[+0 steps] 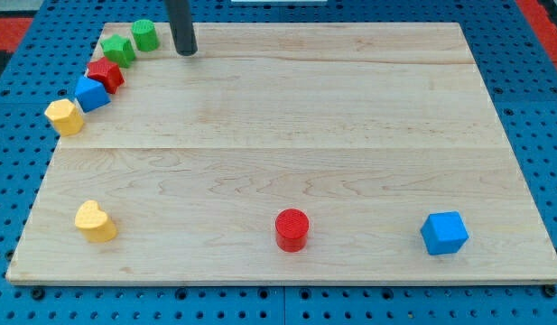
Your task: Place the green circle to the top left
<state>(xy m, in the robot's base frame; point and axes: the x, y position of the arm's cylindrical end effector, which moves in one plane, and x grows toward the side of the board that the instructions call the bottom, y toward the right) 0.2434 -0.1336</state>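
Observation:
The green circle (144, 35) stands at the wooden board's (287, 117) top left corner, at the upper end of a curved row of blocks. My tip (185, 51) rests on the board just to the right of it, a short gap apart. Down the row to the left lie a green block (118, 50), a red block (105, 75), a blue block (91, 93) and a yellow block (64, 116).
A yellow heart-shaped block (95, 221) sits at the bottom left, a red cylinder (292, 229) at the bottom middle and a blue cube (443, 233) at the bottom right. A blue pegboard (540, 135) surrounds the board.

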